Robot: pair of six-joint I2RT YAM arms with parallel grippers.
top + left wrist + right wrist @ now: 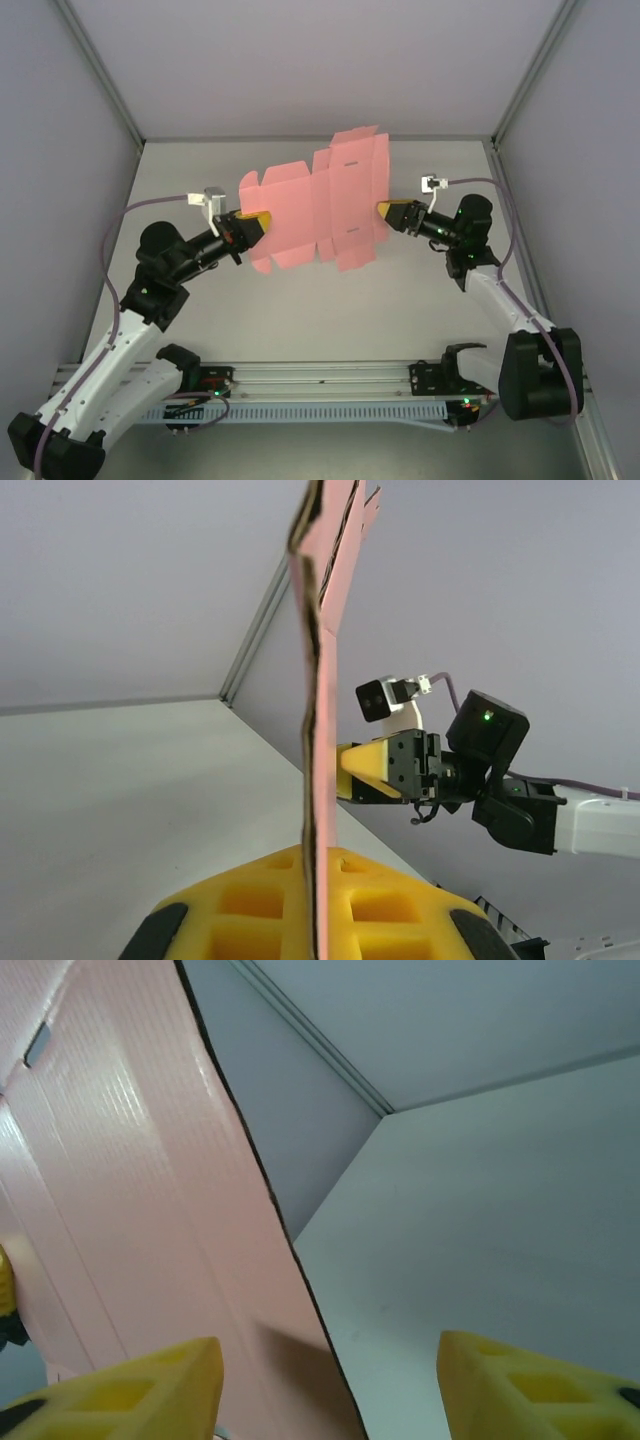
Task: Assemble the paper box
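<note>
1. Pink paper box, an unfolded die-cut sheet, is held in the air above the counter, between the two arms.
2. Its left edge is clamped in the left end effector, whose jaws are closed tight on the sheet.
3. The right end effector stands partly open at the sheet's right edge, with nothing gripped; in the right wrist view the edge lies between the two fingers.
4. The edge is best centred between the jaws before they are closed, preferably on a flat panel rather than a crease.
5. The left grip should be held steady, so that the thin sheet is not buckled or torn.
</note>
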